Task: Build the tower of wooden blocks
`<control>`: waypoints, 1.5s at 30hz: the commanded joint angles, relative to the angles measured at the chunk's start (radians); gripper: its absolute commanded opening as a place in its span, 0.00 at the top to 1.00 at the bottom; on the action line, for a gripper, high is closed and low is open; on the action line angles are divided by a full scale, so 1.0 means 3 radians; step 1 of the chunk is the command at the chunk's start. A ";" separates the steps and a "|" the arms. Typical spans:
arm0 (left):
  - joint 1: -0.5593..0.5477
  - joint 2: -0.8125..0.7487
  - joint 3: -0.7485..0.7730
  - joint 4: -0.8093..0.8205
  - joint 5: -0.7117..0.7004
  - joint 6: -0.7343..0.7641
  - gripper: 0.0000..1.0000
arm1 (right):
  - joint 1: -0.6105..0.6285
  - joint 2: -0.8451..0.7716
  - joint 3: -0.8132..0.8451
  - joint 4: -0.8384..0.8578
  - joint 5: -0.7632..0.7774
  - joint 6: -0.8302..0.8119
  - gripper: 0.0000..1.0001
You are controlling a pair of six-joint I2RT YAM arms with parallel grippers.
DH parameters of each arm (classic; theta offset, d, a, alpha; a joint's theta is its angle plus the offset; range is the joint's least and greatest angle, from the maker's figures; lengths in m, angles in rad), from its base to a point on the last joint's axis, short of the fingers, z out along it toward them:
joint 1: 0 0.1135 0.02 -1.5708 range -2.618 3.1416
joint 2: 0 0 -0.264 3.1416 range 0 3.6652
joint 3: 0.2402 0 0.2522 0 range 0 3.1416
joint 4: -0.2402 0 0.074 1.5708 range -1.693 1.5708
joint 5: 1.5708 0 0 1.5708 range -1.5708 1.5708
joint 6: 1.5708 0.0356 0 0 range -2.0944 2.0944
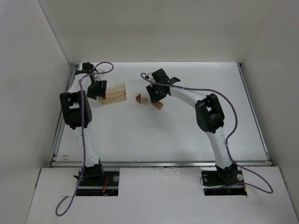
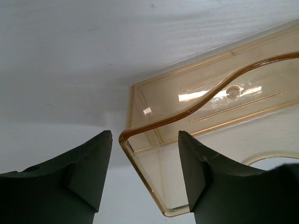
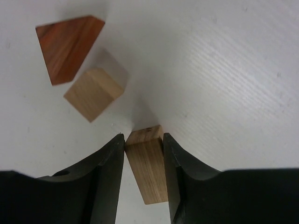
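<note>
My right gripper (image 3: 144, 137) is shut on a tan wooden cuboid (image 3: 147, 163), its fingers pressed against both long sides, low over the table. Just beyond it lie a smaller tan block (image 3: 95, 93) and a reddish-brown roof piece (image 3: 67, 46), close together, apart from the held cuboid. In the top view these blocks (image 1: 142, 99) sit mid-table, left of the right gripper (image 1: 156, 100). My left gripper (image 2: 145, 135) stands open astride the end wall of a clear amber plastic container (image 2: 210, 93), with a gap on the left side.
The amber container (image 1: 116, 94) lies at the back left of the white table, with the left gripper (image 1: 99, 91) at its left end. White walls enclose the table on three sides. Purple cables trail along both arms.
</note>
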 commanded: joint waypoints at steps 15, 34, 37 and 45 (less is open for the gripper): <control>-0.0229 -0.0850 -0.0200 0.0136 0.0404 0.0247 0.28 | 0.0012 -0.0659 -0.0806 -0.0020 -0.0187 -0.0182 0.58; -0.0542 -0.1254 -0.0502 0.0203 0.0839 0.0693 0.26 | -0.0018 -0.0838 -0.1245 0.0117 -0.0192 -0.0208 0.44; -0.0542 -0.1254 -0.0471 0.0203 0.0808 0.0693 0.26 | -0.0018 -0.0884 -0.1287 0.0159 -0.0156 -0.0177 0.47; -0.0603 -0.1254 -0.0502 0.0203 0.0727 0.0693 0.26 | -0.0018 -0.0828 -0.1154 0.0200 -0.0125 -0.0177 0.58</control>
